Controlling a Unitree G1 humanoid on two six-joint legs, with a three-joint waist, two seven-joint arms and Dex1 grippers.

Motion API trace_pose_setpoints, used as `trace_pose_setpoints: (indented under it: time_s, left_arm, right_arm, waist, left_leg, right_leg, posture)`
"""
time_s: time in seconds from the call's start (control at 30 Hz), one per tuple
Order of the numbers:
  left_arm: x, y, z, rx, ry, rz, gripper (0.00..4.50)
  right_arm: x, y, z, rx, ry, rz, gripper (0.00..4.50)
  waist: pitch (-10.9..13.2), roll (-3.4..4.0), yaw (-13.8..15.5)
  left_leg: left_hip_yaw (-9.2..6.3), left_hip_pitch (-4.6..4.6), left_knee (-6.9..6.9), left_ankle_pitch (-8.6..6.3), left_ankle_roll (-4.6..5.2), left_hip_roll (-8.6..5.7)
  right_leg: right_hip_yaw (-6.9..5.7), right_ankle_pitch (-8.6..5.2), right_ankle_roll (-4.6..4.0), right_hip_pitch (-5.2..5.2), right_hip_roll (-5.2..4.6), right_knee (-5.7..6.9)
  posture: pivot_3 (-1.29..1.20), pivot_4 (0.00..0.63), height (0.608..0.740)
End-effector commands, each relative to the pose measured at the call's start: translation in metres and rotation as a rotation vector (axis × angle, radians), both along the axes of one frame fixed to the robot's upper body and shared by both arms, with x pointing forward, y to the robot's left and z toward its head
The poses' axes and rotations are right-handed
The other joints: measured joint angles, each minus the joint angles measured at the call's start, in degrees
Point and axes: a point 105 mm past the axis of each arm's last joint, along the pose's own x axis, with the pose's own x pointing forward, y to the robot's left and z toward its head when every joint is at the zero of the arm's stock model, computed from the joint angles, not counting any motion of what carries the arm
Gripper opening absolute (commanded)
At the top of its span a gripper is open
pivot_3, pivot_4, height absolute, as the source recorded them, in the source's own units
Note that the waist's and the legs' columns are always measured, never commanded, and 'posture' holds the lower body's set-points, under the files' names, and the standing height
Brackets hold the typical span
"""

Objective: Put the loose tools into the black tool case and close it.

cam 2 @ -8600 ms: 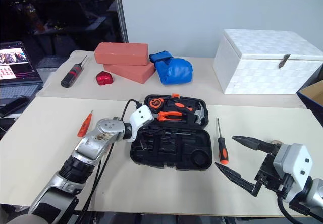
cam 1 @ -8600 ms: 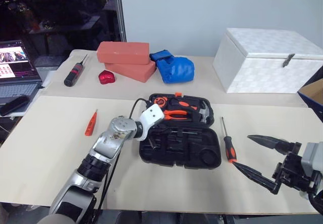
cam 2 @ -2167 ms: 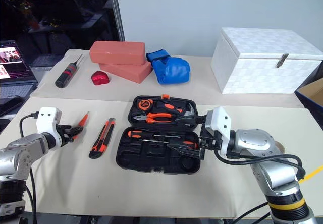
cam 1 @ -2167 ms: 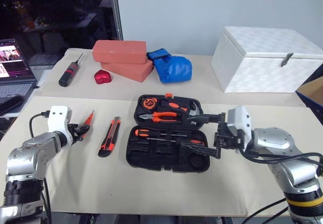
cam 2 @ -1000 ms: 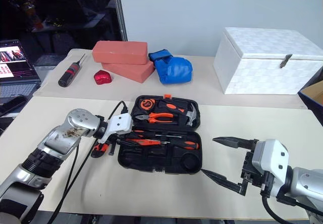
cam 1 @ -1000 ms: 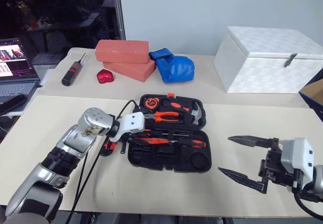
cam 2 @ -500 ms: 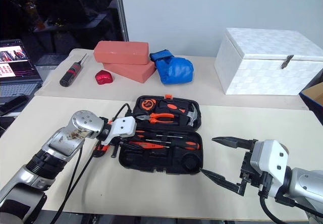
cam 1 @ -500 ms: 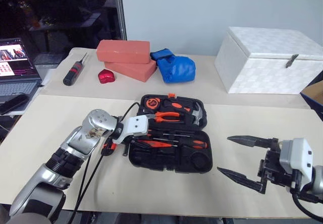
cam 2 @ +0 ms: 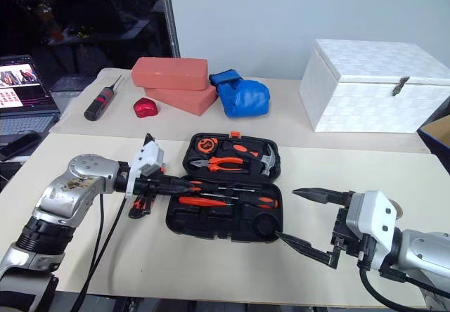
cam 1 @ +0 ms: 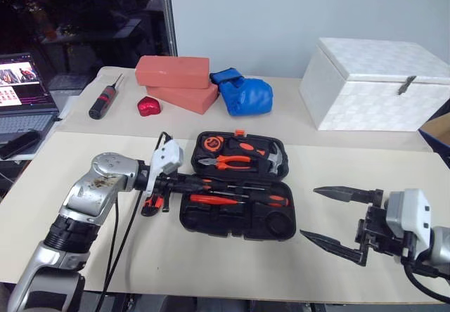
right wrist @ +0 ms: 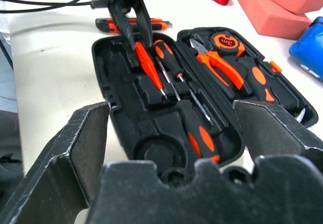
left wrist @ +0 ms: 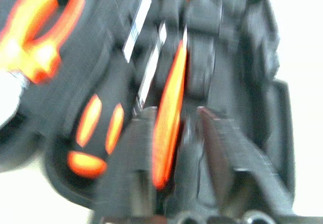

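Hovering over the left end of the open black tool case [cam 1: 239,196], the left gripper [right wrist: 132,30] is closing around the small orange screwdriver [right wrist: 147,65] lying inside; withdrawing could drag it out; right gripper [cam 1: 337,217] released

Black tool case [cam 1: 239,217]; orange-black utility knife [cam 1: 150,204]; white box [cam 1: 373,83].

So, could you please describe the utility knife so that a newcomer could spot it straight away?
Start at the open black tool case in the middle of the table. The utility knife lies flat on the table just off the case's left edge, under the left gripper. It is the only orange-and-black tool lying outside the case.
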Motion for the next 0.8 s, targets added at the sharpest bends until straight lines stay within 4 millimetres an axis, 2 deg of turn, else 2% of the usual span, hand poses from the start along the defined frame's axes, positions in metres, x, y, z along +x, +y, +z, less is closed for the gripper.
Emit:
trace_pose_setpoints:
  time_s: [0.03, 0.17, 0.33, 0.6, 0.8]
  left_arm:
    - [-0.007, -0.011, 0.003, -0.056, -0.004, 0.024, 0.04]
    - [-0.021, -0.015, -0.015, -0.023, 0.020, 0.015, 0.04]
    - [-0.026, -0.019, -0.025, -0.010, 0.064, 0.022, 0.04]
    - [-0.009, -0.022, -0.029, -0.059, 0.159, 0.138, 0.04]
    - [-0.002, -0.016, -0.043, 0.019, 0.174, 0.199, 0.04]
  right_arm:
    - [0.002, -0.001, 0.006, -0.004, -0.021, 0.013, 4.50]
    - [0.002, -0.002, 0.006, -0.007, -0.019, 0.012, 4.50]
    - [0.000, -0.001, 0.006, -0.007, -0.015, 0.010, 4.50]
    - [-0.003, -0.003, 0.004, -0.011, -0.007, -0.004, 4.50]
    - [-0.004, -0.004, 0.003, -0.011, -0.003, -0.014, 4.50]
  waist:
    - [0.0, 0.00, -0.1]
    - [0.0, 0.00, -0.5]
    - [0.0, 0.00, -0.2]
    - [0.0, 0.00, -0.2]
    - [0.0, 0.01, -0.3]
  left_leg:
    - [0.00, 0.00, 0.00, 0.00, 0.00, -0.01]
    - [0.00, 0.00, -0.06, 0.00, 0.01, 0.01]
    - [-0.04, 0.02, -0.05, 0.00, 0.01, 0.01]
    - [-0.04, 0.01, 0.04, 0.01, 0.01, -0.06]
    - [-0.06, 0.00, 0.02, 0.01, 0.01, -0.05]
  right_leg:
    - [0.00, 0.00, 0.00, 0.00, 0.01, 0.00]
    - [0.02, 0.00, 0.08, -0.03, 0.02, 0.01]
    - [0.01, -0.03, 0.04, -0.02, 0.04, 0.05]
    - [0.04, -0.02, 0.04, 0.03, 0.01, 0.04]
    - [0.04, -0.03, 0.04, 0.02, 0.03, 0.02]
  posture:
    - [0.00, 0.150, 0.736]
    - [0.00, 0.150, 0.736]
    - [0.00, 0.150, 0.736]
    - [0.00, 0.150, 0.736]
    - [0.00, 0.150, 0.736]
